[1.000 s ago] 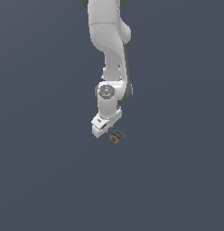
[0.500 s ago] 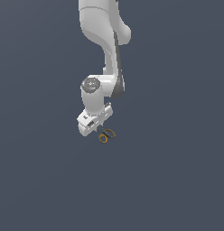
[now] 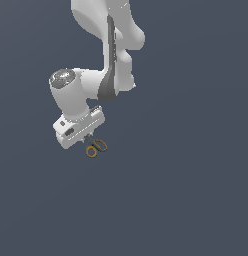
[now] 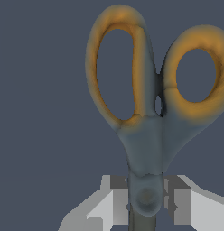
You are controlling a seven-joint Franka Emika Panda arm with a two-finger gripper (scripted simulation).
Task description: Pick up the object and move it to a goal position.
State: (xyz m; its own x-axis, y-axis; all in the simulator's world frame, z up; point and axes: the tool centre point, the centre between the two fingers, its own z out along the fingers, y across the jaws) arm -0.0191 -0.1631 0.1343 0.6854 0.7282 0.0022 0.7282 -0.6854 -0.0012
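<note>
The white two-fingered gripper (image 3: 89, 139) is clamping narrowly on the tiny pair of scissors with two orange ring handles and short dark blades (image 3: 96, 147) — in the wrist view the grey fingers (image 4: 114, 198) are pressing on either side of the scissors (image 4: 147, 131) at the pivot, just below the rings. The long axis is running straight out from the gripper: in the exterior view the rings are sticking out toward about five o'clock from the fingertips, the blades hidden between the jaws. Whether the scissors are hanging clear of the plain dark surface or resting on it cannot be told — nothing marks a goal either. Counting: one arm, one gripper, one pair of scissors, two ring handles.
</note>
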